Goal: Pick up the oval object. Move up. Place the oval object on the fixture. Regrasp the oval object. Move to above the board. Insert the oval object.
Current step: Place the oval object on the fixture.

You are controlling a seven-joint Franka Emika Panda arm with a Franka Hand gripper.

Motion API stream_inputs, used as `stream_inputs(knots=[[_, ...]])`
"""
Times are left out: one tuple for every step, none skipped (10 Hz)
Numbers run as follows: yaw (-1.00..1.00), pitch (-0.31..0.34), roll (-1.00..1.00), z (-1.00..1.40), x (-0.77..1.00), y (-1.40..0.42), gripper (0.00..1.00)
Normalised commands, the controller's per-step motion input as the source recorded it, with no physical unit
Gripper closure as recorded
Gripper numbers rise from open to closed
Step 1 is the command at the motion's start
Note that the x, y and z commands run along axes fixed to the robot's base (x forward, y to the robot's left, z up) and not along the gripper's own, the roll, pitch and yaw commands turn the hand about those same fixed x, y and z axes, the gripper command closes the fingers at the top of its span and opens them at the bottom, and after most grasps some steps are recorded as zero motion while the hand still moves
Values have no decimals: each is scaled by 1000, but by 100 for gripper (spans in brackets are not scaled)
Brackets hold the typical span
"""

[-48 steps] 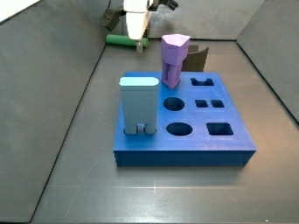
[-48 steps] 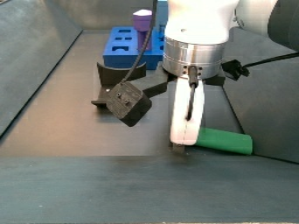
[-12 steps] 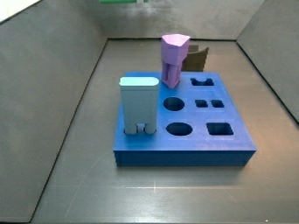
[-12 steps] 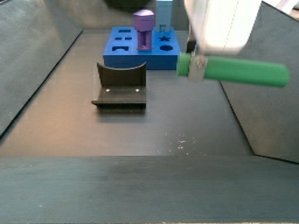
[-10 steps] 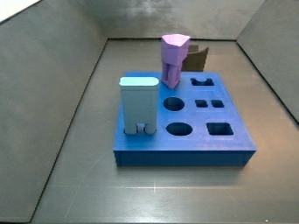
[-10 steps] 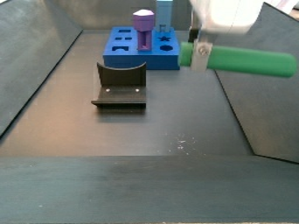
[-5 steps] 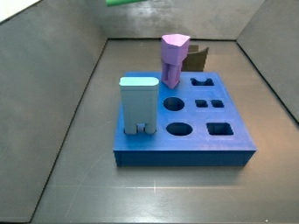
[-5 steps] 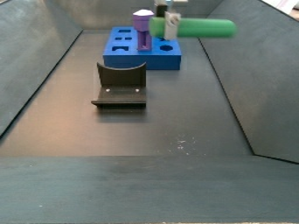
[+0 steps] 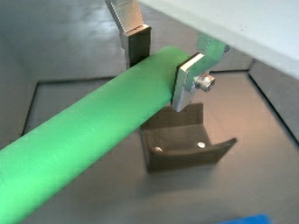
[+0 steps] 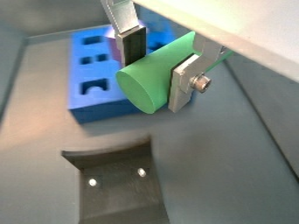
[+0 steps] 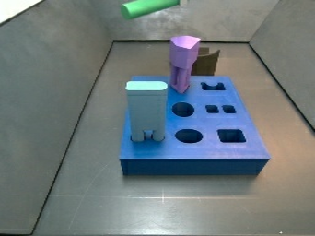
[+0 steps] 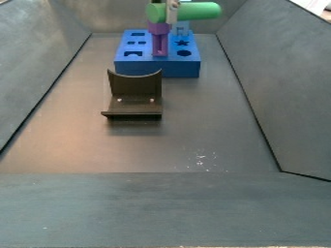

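The oval object, a smooth green rod, lies level between the fingers of my gripper, which is shut on it near one end. Its round end face shows between the silver plates of the gripper. In both side views the rod hangs high in the air. The dark fixture stands on the floor below the gripper, apart from the rod. The blue board lies beside the fixture.
A purple peg and a light blue rectangular peg stand upright in the board, whose other holes are open. Sloped grey walls enclose the dark floor on all sides.
The gripper has carried the green rod from the near right of the bin toward the board's end, and the rod now shows more fully at the top of a side view.
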Motion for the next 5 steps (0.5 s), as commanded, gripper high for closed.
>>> stream_inputs(knots=[[1000,139,-90,34,1000,-392,100],[1000,158,-96,26,1000,-285,100],[1000,169,-103,20,1000,-238,100],[1000,186,-110,17,1000,-187,100],[1000,128,-741,-134,392,1000,100]])
